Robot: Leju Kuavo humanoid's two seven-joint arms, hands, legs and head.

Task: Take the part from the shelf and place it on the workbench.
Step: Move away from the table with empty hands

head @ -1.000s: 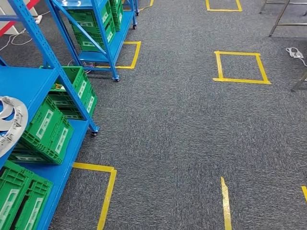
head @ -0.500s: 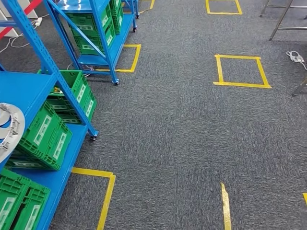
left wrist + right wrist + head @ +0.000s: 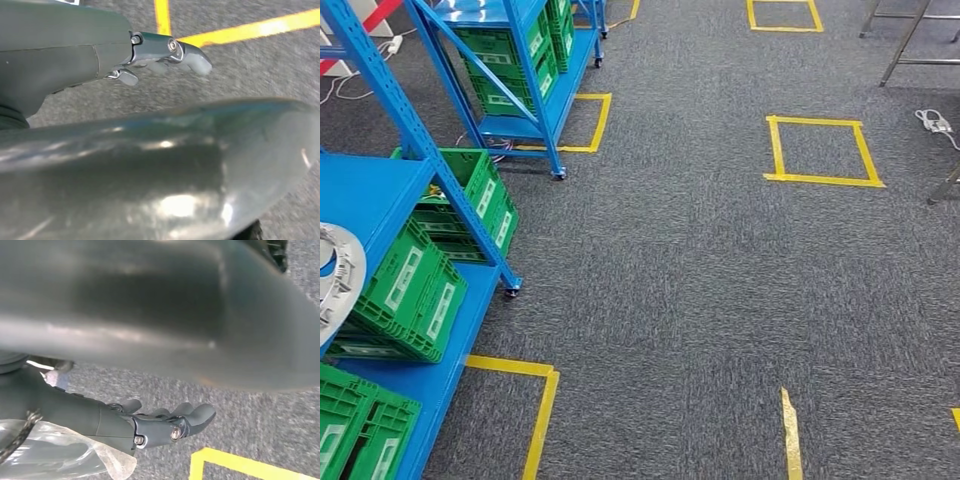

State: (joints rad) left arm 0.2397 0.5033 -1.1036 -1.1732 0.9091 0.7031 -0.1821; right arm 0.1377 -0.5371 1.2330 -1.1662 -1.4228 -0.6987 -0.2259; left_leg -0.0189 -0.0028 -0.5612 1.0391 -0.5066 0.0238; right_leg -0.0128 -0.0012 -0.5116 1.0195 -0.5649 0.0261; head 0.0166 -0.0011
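Under me is a grey carpet floor (image 3: 682,300) with squares of yellow tape (image 3: 822,150) on it. At my left stands a blue shelf (image 3: 373,190), and a second blue shelf (image 3: 539,70) stands further away behind it.

On the lower board of the near shelf there are green crates (image 3: 410,290), some of them tilted, with white labels on the sides. I cannot see what is inside them. More green crates (image 3: 512,55) sit in the far shelf.

The part (image 3: 339,275), a silver metal ring, lies on the upper board of the near shelf, at the left edge of my head view. It is not in any of my hands.

My left hand (image 3: 166,52) hangs over the carpet, close to a yellow tape line. Its fingers are stretched out and a little apart, and they hold nothing. My right hand (image 3: 162,422) also hangs over the carpet. Its fingers are slightly bent and spread, with nothing between them. Clear plastic film (image 3: 64,455) shows beside this hand.
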